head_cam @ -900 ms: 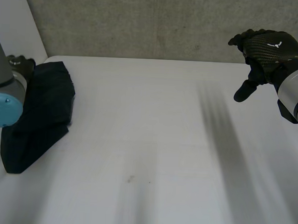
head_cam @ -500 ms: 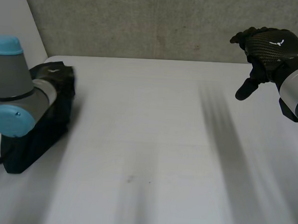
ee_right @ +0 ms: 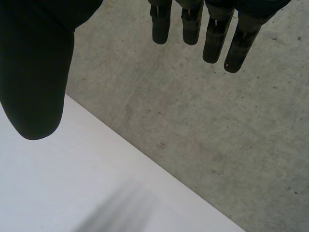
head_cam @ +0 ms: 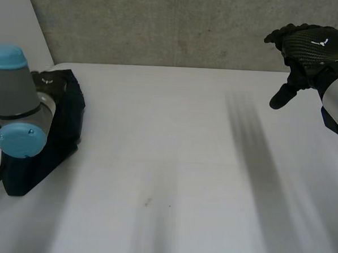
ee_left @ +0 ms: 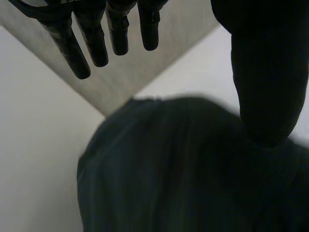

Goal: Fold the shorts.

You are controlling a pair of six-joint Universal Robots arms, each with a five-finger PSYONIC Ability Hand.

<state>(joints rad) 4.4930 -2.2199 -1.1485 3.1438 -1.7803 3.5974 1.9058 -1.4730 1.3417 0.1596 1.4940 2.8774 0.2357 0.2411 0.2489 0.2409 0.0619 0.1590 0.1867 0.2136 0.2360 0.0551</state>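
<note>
Dark navy shorts [head_cam: 64, 124] lie bunched in a compact bundle at the far left corner of the tabletop [head_cam: 173, 161], one end nr the left edge, the other nr the back edge by the concrete wall [head_cam: 163, 24]. The left arm [head_cam: 17, 101] reaches over them w/ the left hand [head_cam: 46, 82] above the bundle's far end. In the left wrist view the left hand [ee_left: 263, 72] has fingers [ee_left: 94, 43] straight and spread from the thumb, nothing held; the shorts [ee_left: 183, 169] sit under the palm. Can't tell whether the thumb tip touches the cloth.

The right hand [head_cam: 312, 52] hangs in the air over the far right part of the tabletop, well apart from the shorts. In the right wrist view the right hand [ee_right: 36, 72] has straight fingers [ee_right: 215, 34], thumb wide apart, holding nothing; beyond it are the wall [ee_right: 217, 145] and the tabletop [ee_right: 72, 193].
</note>
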